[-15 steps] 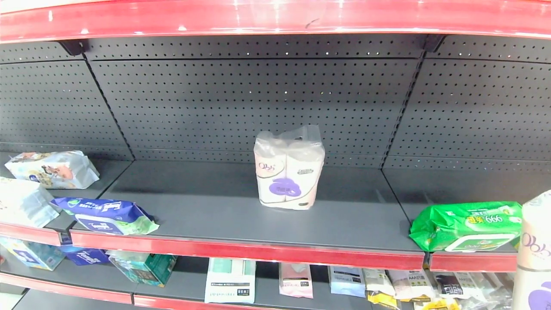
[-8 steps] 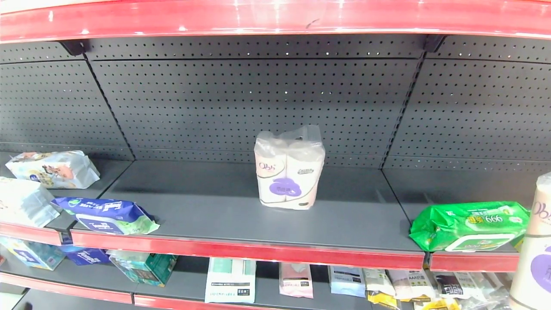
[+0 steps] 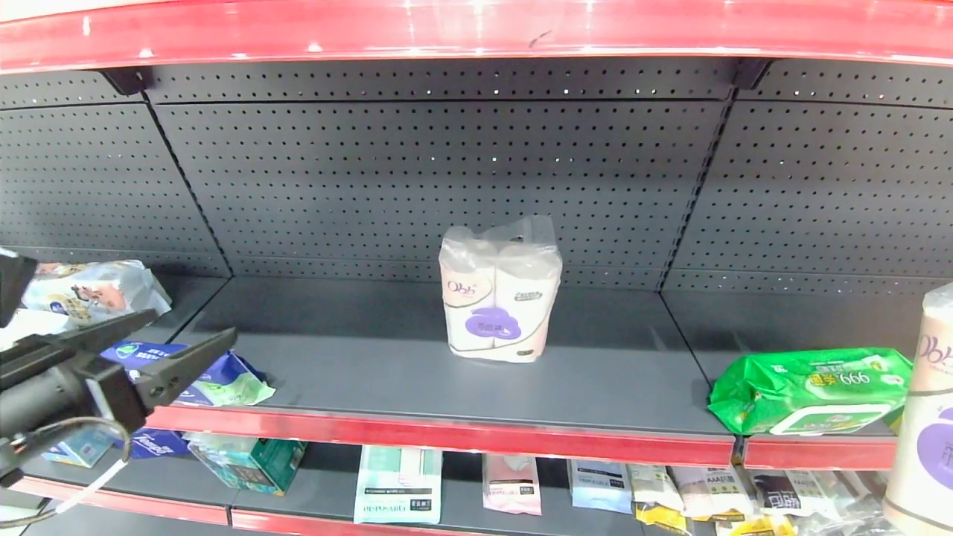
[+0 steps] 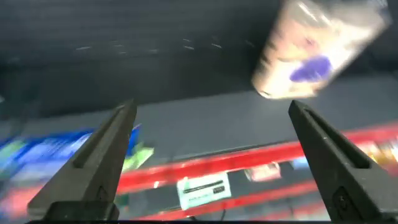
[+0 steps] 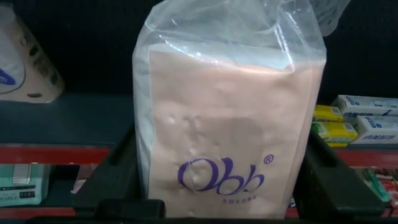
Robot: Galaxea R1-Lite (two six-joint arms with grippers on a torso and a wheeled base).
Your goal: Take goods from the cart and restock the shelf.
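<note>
A toilet paper pack with a purple mark stands upright mid-shelf on the grey shelf board; it also appears in the left wrist view as the pack and in the right wrist view as the pack. My left gripper hovers open and empty at the shelf's front left, over the red rail, its fingers wide apart. My right gripper is shut on a second toilet paper pack, seen upright at the far right edge in front of the shelf.
A green wipes pack lies at the shelf's front right, close to the held pack. A blue pack and a pale printed pack lie at the left. The red price rail edges the board; several goods fill the lower shelf.
My left gripper has come into the head view from the lower left, open. The held pack at the right edge has risen slightly and shifted right.
</note>
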